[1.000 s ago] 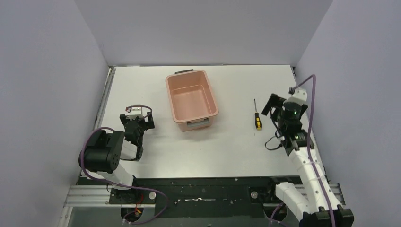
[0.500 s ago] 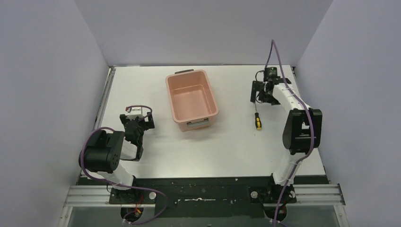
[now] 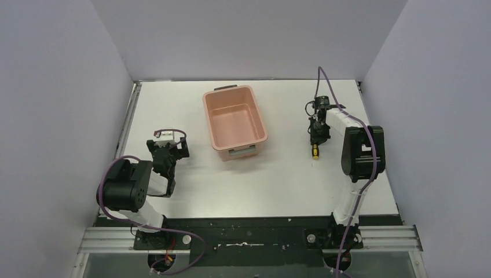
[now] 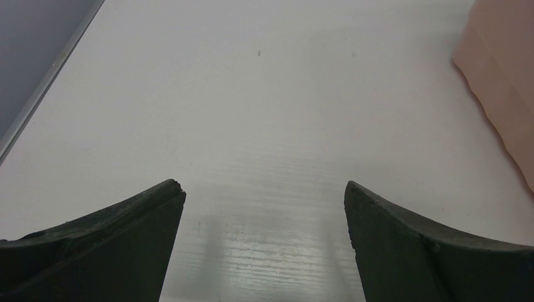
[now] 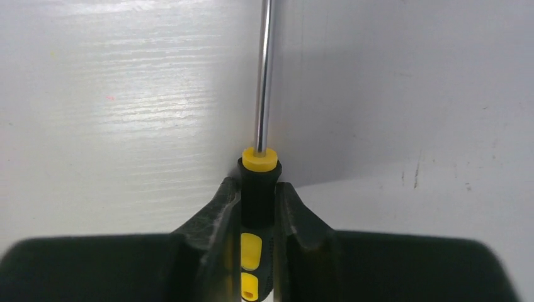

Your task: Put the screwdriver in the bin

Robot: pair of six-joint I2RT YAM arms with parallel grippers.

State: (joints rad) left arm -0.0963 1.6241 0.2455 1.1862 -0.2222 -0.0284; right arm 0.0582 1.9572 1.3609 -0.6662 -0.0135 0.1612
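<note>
**As the left claw [image 3: 168,145] gapes, the right claw [image 3: 316,136] clamps the screwdriver [image 3: 314,153]**

Seen from above, the screwdriver is on the white tabletop [image 3: 278,179], right of the bin [image 3: 234,123] and apart from it. The right claw is down over it, and only the yellow-and-black handle end pokes out. The left claw sits left of the bin, apart from it.

At the left wrist, the claw's [image 4: 259,189] two dark fingers stand wide apart with bare tabletop between them. A pink wall of the bin [image 4: 504,82] shows at the right edge.

At the right wrist, the claw [image 5: 257,185] is clenched on the screwdriver's [image 5: 260,157] handle just behind the yellow collar, and the shaft runs straight ahead.
</note>
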